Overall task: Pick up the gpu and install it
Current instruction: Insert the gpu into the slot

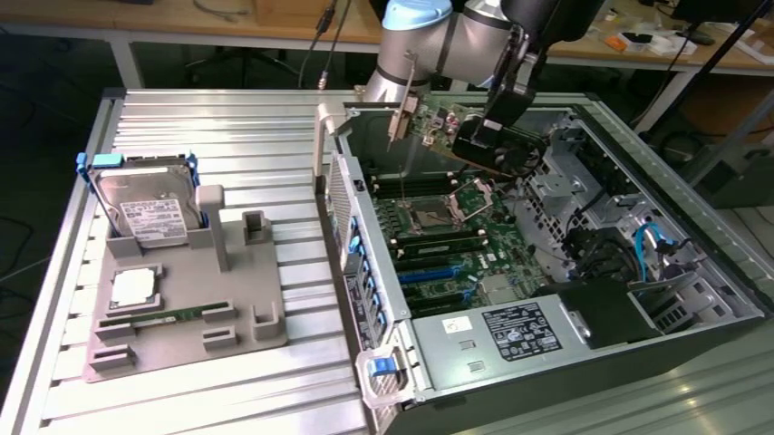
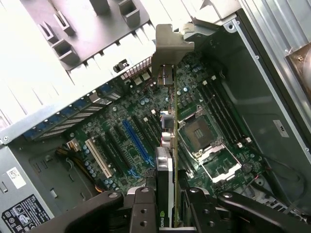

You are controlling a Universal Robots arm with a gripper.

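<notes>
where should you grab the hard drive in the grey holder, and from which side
Grip its free upper end, coming from above, pinching across the two flat faces. The hard drive stands on end with its lower end sunk in the grey holder, so the top stands clear, and it probably has to lift straight up.

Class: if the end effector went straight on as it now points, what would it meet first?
Probably the motherboard in the open case, between blue slot and CPU socket; the gpu in the end effector would touch first. Depth is unclear.
</notes>
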